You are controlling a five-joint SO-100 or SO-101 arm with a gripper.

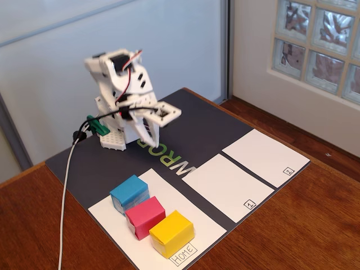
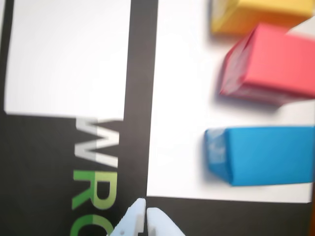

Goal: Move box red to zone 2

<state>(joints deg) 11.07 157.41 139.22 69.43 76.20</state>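
Observation:
The red box [image 1: 145, 216] [image 2: 268, 64] sits on the HOME panel [image 1: 205, 230] between a blue box [image 1: 129, 193] [image 2: 261, 155] and a yellow box [image 1: 171, 232] [image 2: 251, 14]. Zone 2 [image 1: 264, 156] is the white panel at the right of the mat in the fixed view, marked "2" at its near corner. My gripper [image 1: 154, 136] [image 2: 146, 209] hangs over the dark mat behind the boxes, shut with nothing between its fingertips. In the wrist view the tips sit at the bottom edge, just below the HOME panel's border.
The white panel marked "1" [image 1: 228, 185] [image 2: 66, 56] lies between HOME and zone 2. The dark mat [image 1: 185, 126] rests on a wooden table [image 1: 304, 225]. A white cable [image 1: 64, 191] trails off the arm's base at the left. A wall and glass-block window stand behind.

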